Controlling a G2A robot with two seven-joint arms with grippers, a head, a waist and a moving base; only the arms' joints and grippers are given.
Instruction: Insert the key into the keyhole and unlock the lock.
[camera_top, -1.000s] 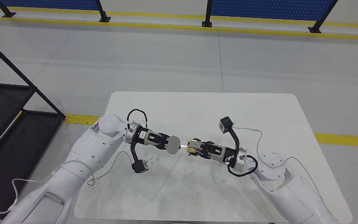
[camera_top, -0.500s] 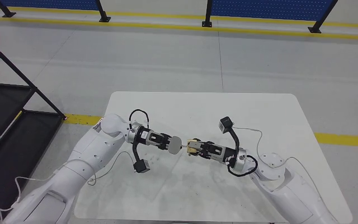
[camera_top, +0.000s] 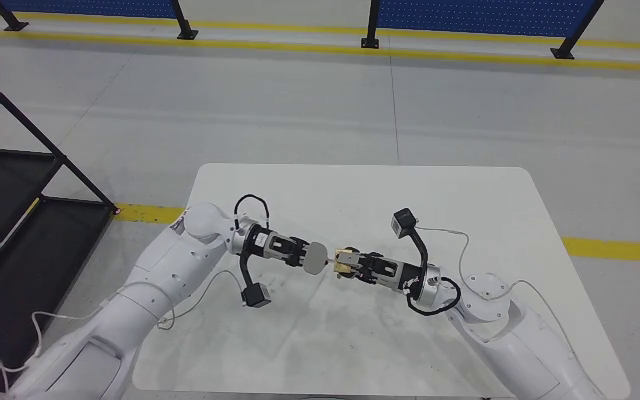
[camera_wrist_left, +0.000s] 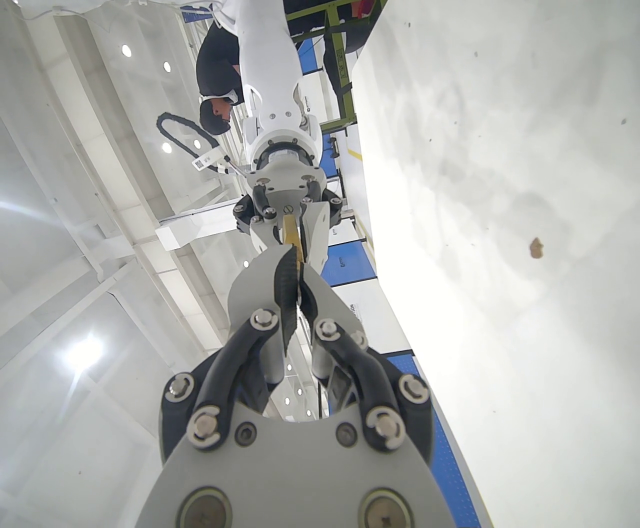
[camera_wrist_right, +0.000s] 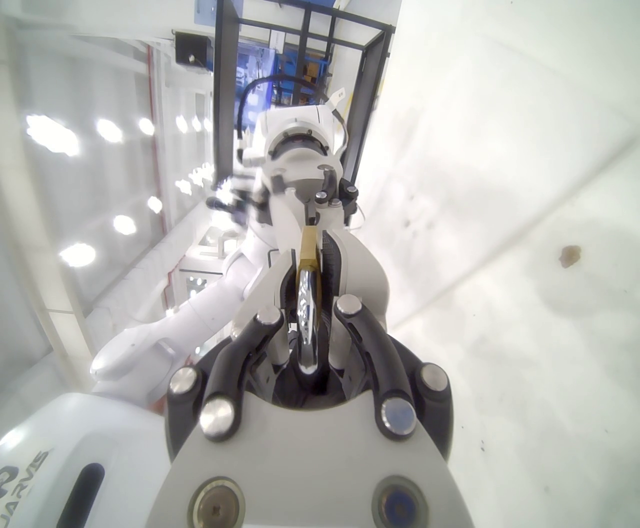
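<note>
Top view, left gripper (camera_top: 320, 258): closed on the key (camera_top: 330, 261), tip to tip with the right gripper (camera_top: 341, 264) above the white table (camera_top: 480, 200).
Top view, key: thin pale piece just ahead of the left fingertips, reaching the face of the lock (camera_top: 346, 261); depth of entry not discernible.
Top view, lock: brass body clamped at the right gripper's tips.
Left wrist view, left gripper (camera_wrist_left: 299, 266): ribbed pads (camera_wrist_left: 286, 285) pressed almost together on something thin; key blade too slim to make out.
Left wrist view, lock (camera_wrist_left: 290, 231): straight ahead of the left fingertips, touching them or very nearly, seated between the fingers of the right gripper (camera_wrist_left: 295, 247).
Left wrist view, table (camera_wrist_left: 500, 175): alongside the gripper, with a small brown speck (camera_wrist_left: 536, 247) on it.
Right wrist view, right gripper (camera_wrist_right: 309, 246): clamped on the lock (camera_wrist_right: 308, 250), brass end at the fingertips, silver shackle (camera_wrist_right: 305, 320) back toward the palm.
Right wrist view, left gripper (camera_wrist_right: 312, 212): directly beyond the lock's brass end, facing it.
Right wrist view, table (camera_wrist_right: 500, 200): to one side of the gripper, marked by the same speck (camera_wrist_right: 569, 256).
</note>
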